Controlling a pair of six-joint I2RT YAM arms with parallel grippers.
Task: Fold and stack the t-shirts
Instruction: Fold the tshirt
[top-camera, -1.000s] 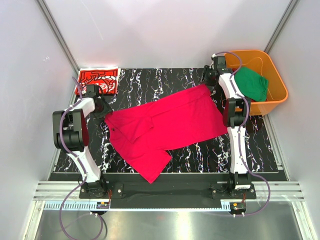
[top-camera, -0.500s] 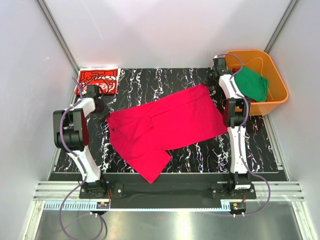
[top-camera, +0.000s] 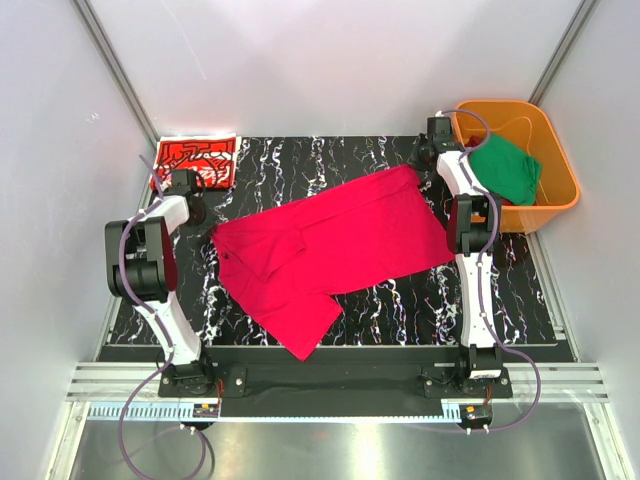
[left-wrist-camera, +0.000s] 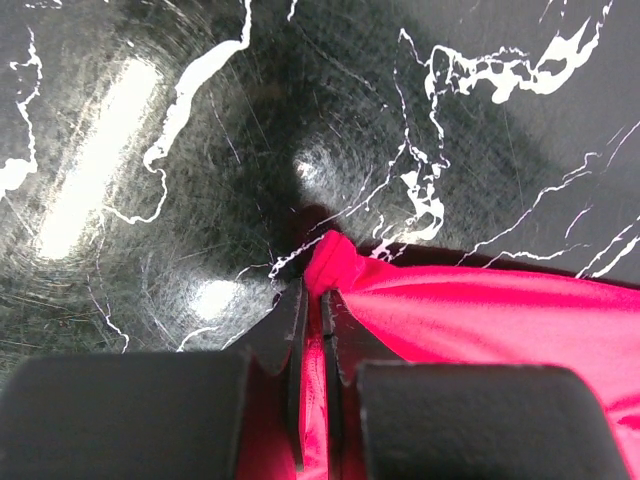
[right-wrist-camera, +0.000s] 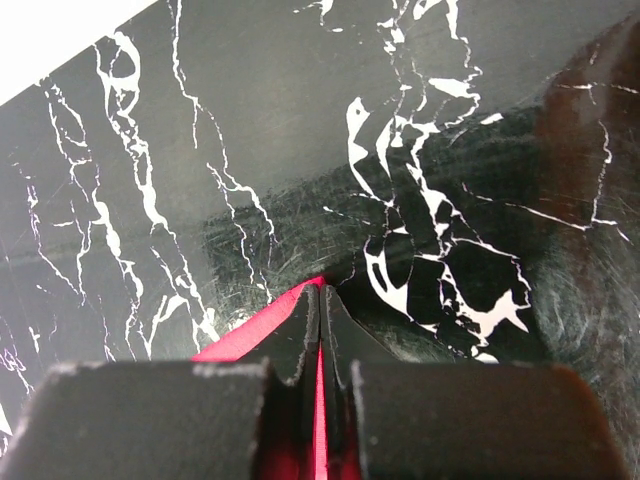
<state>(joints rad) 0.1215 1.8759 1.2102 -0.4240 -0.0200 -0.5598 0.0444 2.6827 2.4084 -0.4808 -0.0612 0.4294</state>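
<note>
The plain crimson-red t-shirt lies spread slantwise across the black marble table. My left gripper is shut on its left corner; in the left wrist view the jaws pinch a bunched fold of the red cloth. My right gripper is shut on the shirt's far right corner, and the right wrist view shows the gripper with a thin edge of red cloth between its fingers. A folded red tee with white line print sits at the back left. A green tee lies in the tub.
An orange plastic tub stands at the back right, just beside the right arm. White walls close in the table on three sides. The left arm stands along the table's left edge.
Both grippers went from open to shut on the crimson shirt's corners. The shirt's corners have been drawn slightly outward, and both wrists shifted a little toward the back.
</note>
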